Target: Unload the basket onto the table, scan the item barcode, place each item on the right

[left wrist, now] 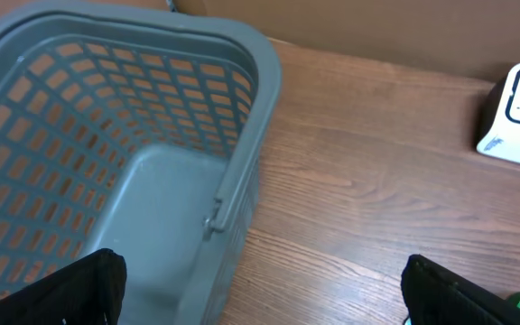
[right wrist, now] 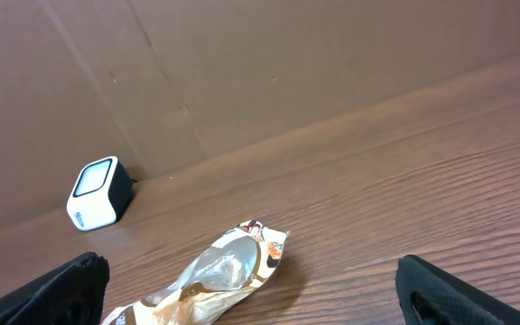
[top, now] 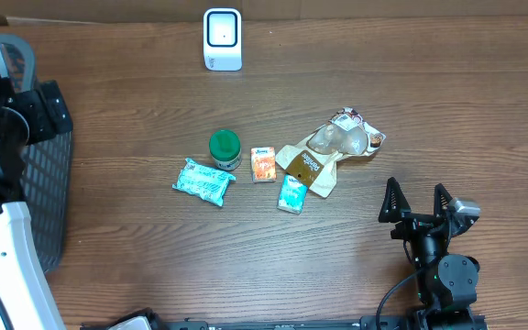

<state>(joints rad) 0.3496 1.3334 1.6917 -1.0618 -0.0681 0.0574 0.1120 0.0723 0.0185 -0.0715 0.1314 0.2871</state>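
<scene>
Brown snack packet (top: 312, 165) and small packs (top: 263, 165) lie just ahead-left of right gripper (top: 416, 192), spread empty, presumably staged for pickup; scanner (top: 222, 38) far beyond. Left gripper (left wrist: 258, 284) gapes empty over basket (left wrist: 262, 81) rim.

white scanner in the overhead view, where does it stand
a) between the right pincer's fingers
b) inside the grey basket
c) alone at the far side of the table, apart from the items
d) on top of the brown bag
c: the white scanner stands by itself on bare wood at the top of the picture, with a clear gap between it and the cluster holding the green-lidded jar and the brown bag.
</scene>
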